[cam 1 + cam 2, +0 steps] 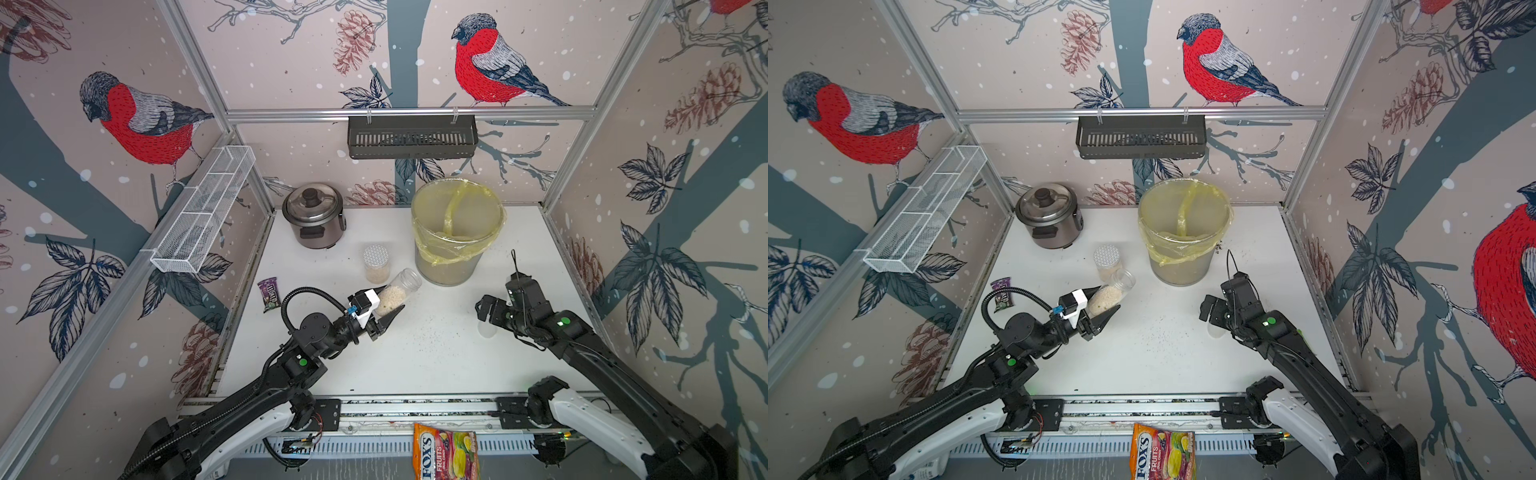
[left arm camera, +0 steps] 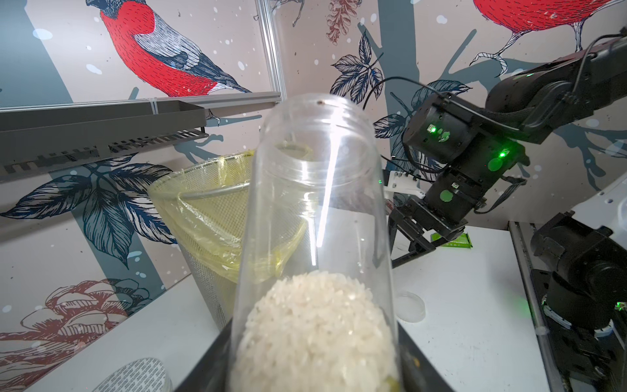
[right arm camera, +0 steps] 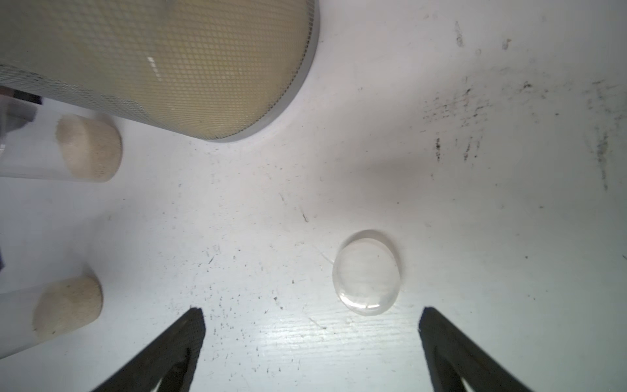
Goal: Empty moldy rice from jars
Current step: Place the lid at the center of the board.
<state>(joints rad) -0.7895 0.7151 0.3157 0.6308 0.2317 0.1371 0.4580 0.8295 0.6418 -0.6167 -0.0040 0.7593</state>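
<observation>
My left gripper (image 1: 388, 302) (image 1: 1105, 304) is shut on the base of a narrow clear jar (image 1: 401, 286) (image 1: 1119, 289) (image 2: 315, 203). The jar is lidless and tilted, its mouth pointing toward the bin. Moldy rice (image 1: 388, 300) (image 2: 319, 329) lies in its lower end. A wider jar (image 1: 376, 266) (image 1: 1107, 264) with a silver dotted lid stands behind it. My right gripper (image 1: 484, 309) (image 3: 311, 310) is open above a clear round lid (image 1: 487, 330) (image 3: 367, 273) (image 2: 409, 305) lying on the table. The right wrist view shows two jars (image 3: 88, 152) (image 3: 68, 305) with beige rice in their bases.
The mesh bin (image 1: 449, 270) (image 2: 203, 305) (image 3: 169, 68) with a yellow bag stands at the back. A rice cooker (image 1: 313, 216) is back left, a candy packet (image 1: 268, 294) at the left edge, a Fox's bag (image 1: 446, 453) in front. Specks dot the table (image 1: 432, 336).
</observation>
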